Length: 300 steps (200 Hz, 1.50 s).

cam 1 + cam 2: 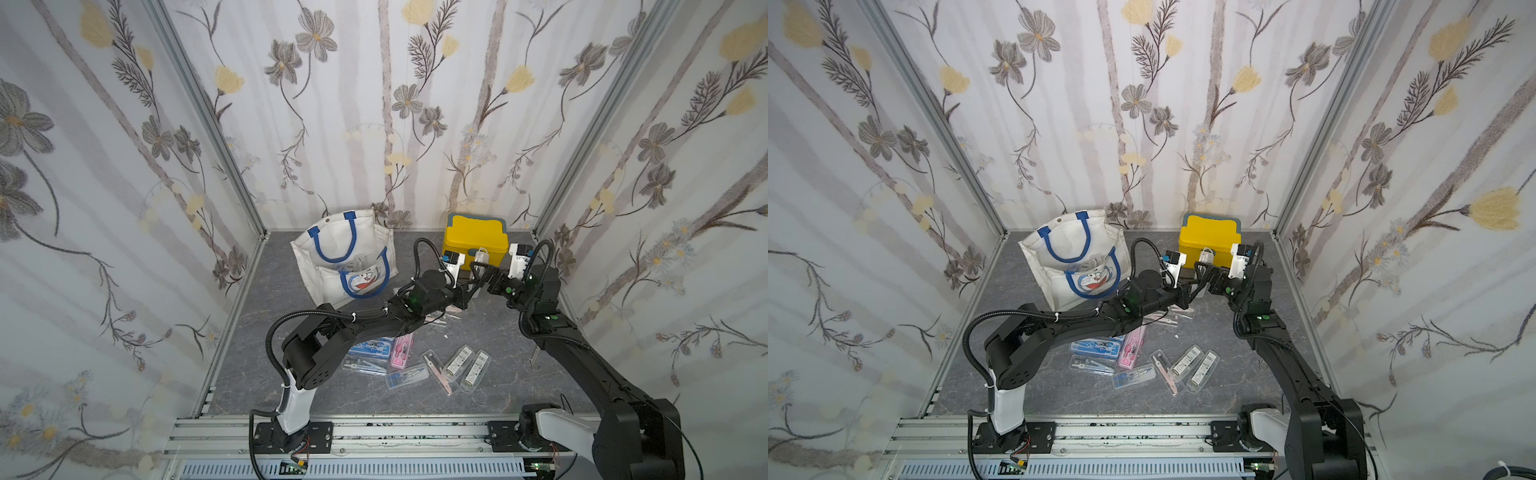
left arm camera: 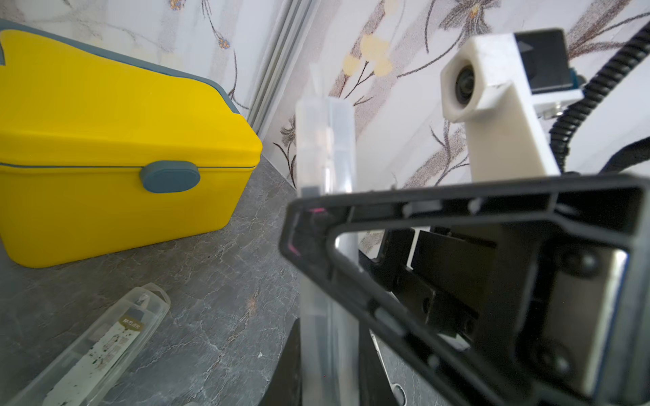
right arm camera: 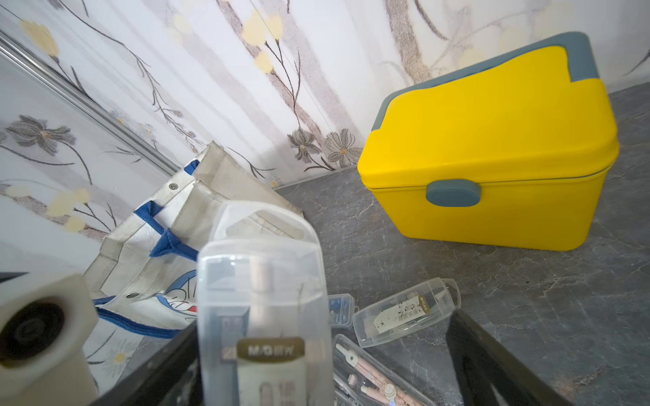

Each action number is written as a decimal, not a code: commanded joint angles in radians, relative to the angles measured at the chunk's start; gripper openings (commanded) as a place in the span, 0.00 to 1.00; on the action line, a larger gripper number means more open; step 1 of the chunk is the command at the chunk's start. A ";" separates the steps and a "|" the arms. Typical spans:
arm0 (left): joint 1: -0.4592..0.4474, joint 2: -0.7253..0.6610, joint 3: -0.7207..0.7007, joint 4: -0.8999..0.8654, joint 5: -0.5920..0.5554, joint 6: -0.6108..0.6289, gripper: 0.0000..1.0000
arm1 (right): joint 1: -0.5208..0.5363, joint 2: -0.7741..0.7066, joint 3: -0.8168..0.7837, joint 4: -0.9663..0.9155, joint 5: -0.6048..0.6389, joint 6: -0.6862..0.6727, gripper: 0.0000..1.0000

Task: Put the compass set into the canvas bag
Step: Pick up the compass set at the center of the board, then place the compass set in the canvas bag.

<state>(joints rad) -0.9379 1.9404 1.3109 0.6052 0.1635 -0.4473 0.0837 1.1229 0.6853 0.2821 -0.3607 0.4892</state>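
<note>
Grey marbled floor [image 1: 257, 332], flowery wallpaper [image 1: 374, 104] all round. I'm using the yellow box [image 1: 473, 237] as my landmark.

Well left of the box sits the bag [image 1: 316, 266], slumped, with its blue handles [image 1: 332, 245] flopped across the open mouth. That's worry one imo: a long set going in could hook a handle or the soft edge and tip back out.

On the floor in front of the box, nearer us, lie the spare sets [image 1: 407, 374].

Just in front of the box, the left gripper [image 1: 473, 277] is clenched on the set [image 1: 481, 254], gripping it well below its top end. Worry two: it's slick clear plastic pinched on one spot, so it could swivel or slide once the arm swings toward the bag.

Right beside that, the right gripper [image 1: 492, 277] has its jaws spread wide, released, one on either side of the set. Backing off crooked could knock the set loose.

The set stands roughly upright in front of the box, long axis vertical, hang-tab end up, label [image 3: 271, 351] turned toward the right arm.
</note>
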 commanded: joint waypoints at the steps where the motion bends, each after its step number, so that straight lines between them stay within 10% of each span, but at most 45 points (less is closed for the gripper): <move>1: 0.036 -0.055 0.018 -0.096 -0.159 0.063 0.02 | -0.034 -0.058 -0.030 0.014 0.118 0.016 1.00; 133: 0.341 -0.314 0.107 -0.567 -0.481 0.203 0.01 | -0.055 -0.096 -0.088 -0.026 0.132 -0.061 1.00; 217: 0.554 -0.310 0.076 -0.771 -0.416 0.150 0.02 | -0.055 -0.010 -0.088 -0.055 0.128 -0.072 1.00; 300: 0.573 -0.140 0.184 -0.906 -0.427 0.318 0.03 | -0.055 0.052 -0.082 -0.077 0.111 -0.072 1.00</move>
<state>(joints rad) -0.3656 1.7607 1.4498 -0.2466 -0.2474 -0.2005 0.0277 1.1664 0.5983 0.2066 -0.2348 0.4252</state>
